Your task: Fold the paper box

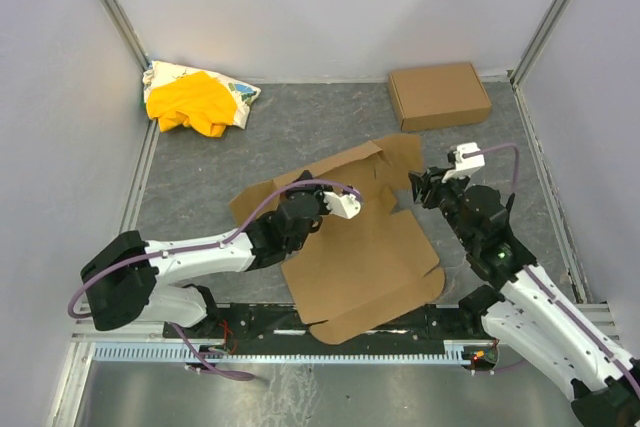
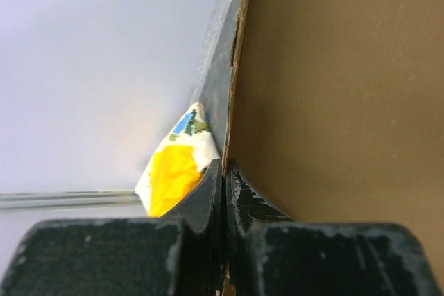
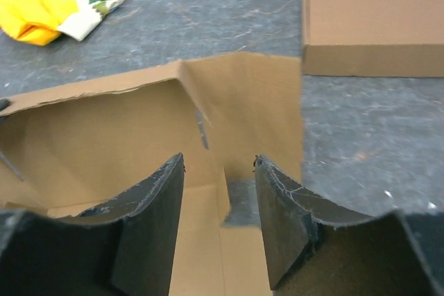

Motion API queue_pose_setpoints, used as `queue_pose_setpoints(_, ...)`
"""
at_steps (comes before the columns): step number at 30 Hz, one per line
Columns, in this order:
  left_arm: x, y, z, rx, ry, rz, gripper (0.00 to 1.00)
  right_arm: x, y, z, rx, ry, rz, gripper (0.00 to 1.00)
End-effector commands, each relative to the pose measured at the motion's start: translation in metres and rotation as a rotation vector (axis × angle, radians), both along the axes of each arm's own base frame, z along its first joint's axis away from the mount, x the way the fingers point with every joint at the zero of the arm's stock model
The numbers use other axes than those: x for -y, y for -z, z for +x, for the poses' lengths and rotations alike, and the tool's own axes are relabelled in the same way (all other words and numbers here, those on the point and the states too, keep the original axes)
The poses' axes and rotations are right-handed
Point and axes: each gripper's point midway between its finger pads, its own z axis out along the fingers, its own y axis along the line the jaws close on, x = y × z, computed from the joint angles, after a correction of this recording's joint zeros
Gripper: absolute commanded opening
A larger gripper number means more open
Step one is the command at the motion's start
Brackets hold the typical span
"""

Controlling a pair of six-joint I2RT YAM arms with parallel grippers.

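Paper box (image 1: 365,257): wall-raising step, judged. Left gripper (image 2: 223,166) jaws clamped on its edge; right gripper (image 3: 219,161) jaws apart, next should grip the far-right wall.

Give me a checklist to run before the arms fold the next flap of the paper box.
1. Left gripper holding the paper box: ok, fingers closed on a raised panel's edge.
2. Depth of that hold: cannot tell, the fingers hide it.
3. Right gripper ready to take a flap: ok, jaws apart and nothing between them.
4. Flap lined up: ok, the upright flap stands just ahead of the right gripper's gap.
5. Ready-made box clear of the sheet: ok, apart from it at the far right.
6. Cloth heap out of the way: ok, in the far left corner.
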Motion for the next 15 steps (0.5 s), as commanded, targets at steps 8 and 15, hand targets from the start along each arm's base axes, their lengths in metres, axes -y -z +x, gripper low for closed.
queue_pose_setpoints(8,0.000,-0.069,0.006,0.289,0.006,0.012,0.03,0.077,-0.009,0.010,-0.128,0.391,-0.170,0.55)
queue_pose_setpoints(15,0.013,-0.043,-0.017,0.259,0.251,0.145,0.03,0.084,-0.001,0.058,-0.247,0.272,-0.101,0.58)
